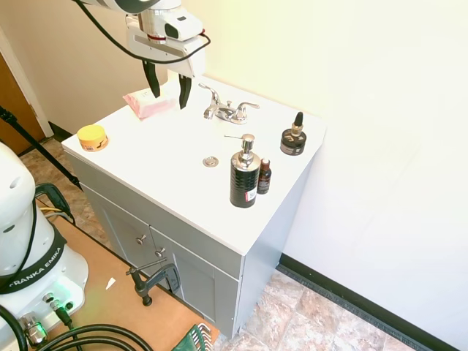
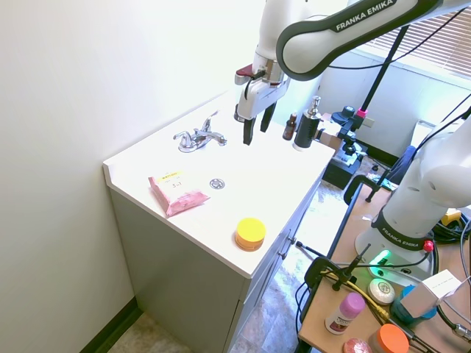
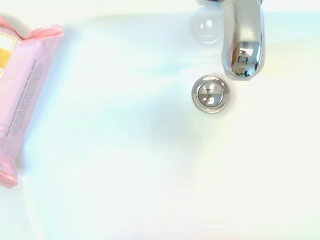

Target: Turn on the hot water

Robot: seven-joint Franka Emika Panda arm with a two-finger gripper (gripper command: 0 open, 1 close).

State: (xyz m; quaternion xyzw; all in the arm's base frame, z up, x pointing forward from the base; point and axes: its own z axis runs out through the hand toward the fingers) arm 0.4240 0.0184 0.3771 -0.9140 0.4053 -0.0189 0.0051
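hand [image 1: 167, 89] apart, above sink | faucet [image 1: 228, 110] handles: exterior only

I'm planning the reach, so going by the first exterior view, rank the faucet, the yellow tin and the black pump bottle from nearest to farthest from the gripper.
From the gripper, open above the counter's back:
1. Faucet, just beside it at the basin's back.
2. Yellow tin, at the counter's end, past the pink packet.
3. Black pump bottle, at the front edge on the faucet's far side.
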